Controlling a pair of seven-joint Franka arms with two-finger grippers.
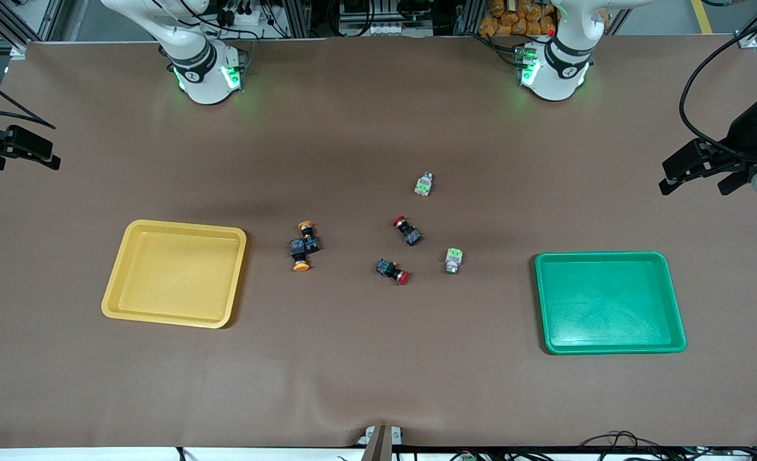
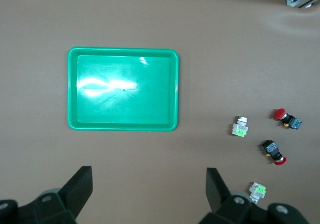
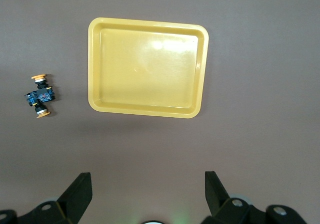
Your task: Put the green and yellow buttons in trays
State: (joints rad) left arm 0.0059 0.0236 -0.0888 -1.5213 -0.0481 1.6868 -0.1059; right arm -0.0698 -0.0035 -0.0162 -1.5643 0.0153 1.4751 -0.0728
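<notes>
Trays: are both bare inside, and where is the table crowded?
Yes: yellow tray and green tray hold nothing. Crowded only between them, around the yellow buttons, red buttons and green buttons.

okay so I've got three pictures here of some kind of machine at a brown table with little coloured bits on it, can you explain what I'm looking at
Two robot arms work at a brown table. The wide picture looks down from across the table; the other two come from cameras on each arm's wrist. The left gripper and right gripper wait at the table's two ends, open and holding nothing. A yellow tray and a green tray lie empty. Between them lie two yellow buttons touching, two green buttons apart, and two red buttons.
</notes>
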